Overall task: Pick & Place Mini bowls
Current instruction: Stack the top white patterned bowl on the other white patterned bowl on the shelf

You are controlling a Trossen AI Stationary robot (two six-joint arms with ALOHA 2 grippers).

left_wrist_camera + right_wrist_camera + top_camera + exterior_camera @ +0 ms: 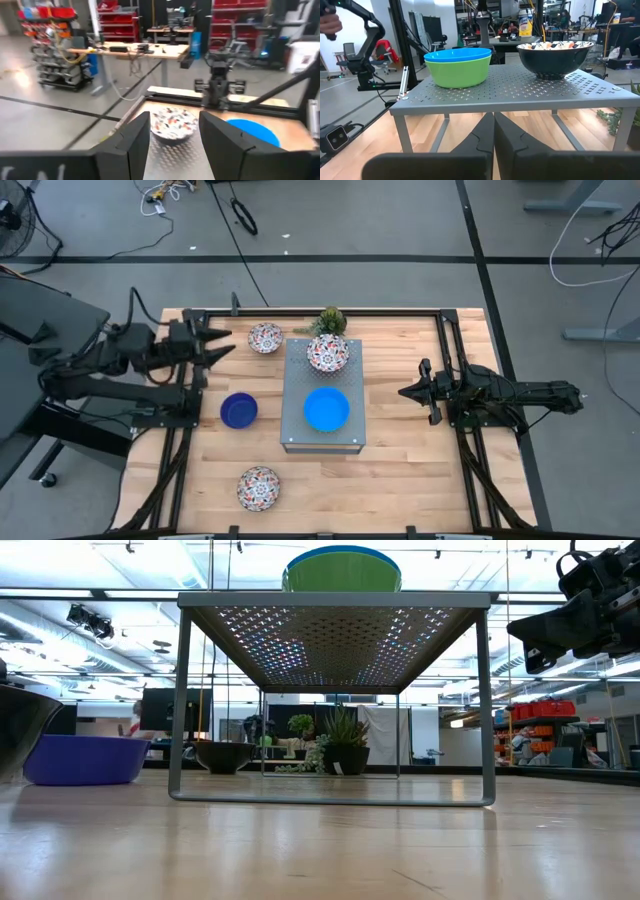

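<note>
- High view first: the grey perforated metal box (323,395) sits mid-table and serves as our landmark.
- On the box top sit two things: a floral bowl (327,353) at the far end, and a light blue bowl (326,409) nearer the front edge.
- Right wrist view shows that the light blue bowl is nested inside the bright green bowl (461,72), a two-bowl stack; I can see nothing lying inside it.
- Beside that stack on the box, the floral bowl shows a dark outer wall and a patterned rim.
- Left of the box, down on the wooden table (400,480), sits the dark blue bowl (238,411), empty.
- A second floral bowl (265,338) rests on the table off the box's far-left corner.
- A third floral bowl (259,487) sits on the table, in front of the box and to its left.
- The small spiky green plant (331,319) stands just behind the box's far edge.
- Left gripper (222,341) is left of the box, close to the second floral bowl, fingers partly open with nothing between them.
- Right gripper (404,392) waits right of the box, fingers pressed together, carrying nothing.
- Writing: no brand or label on the bowls or the box can be read; some pale letters show along the left wrist picture's lower edge, too blurred to make out.
</note>
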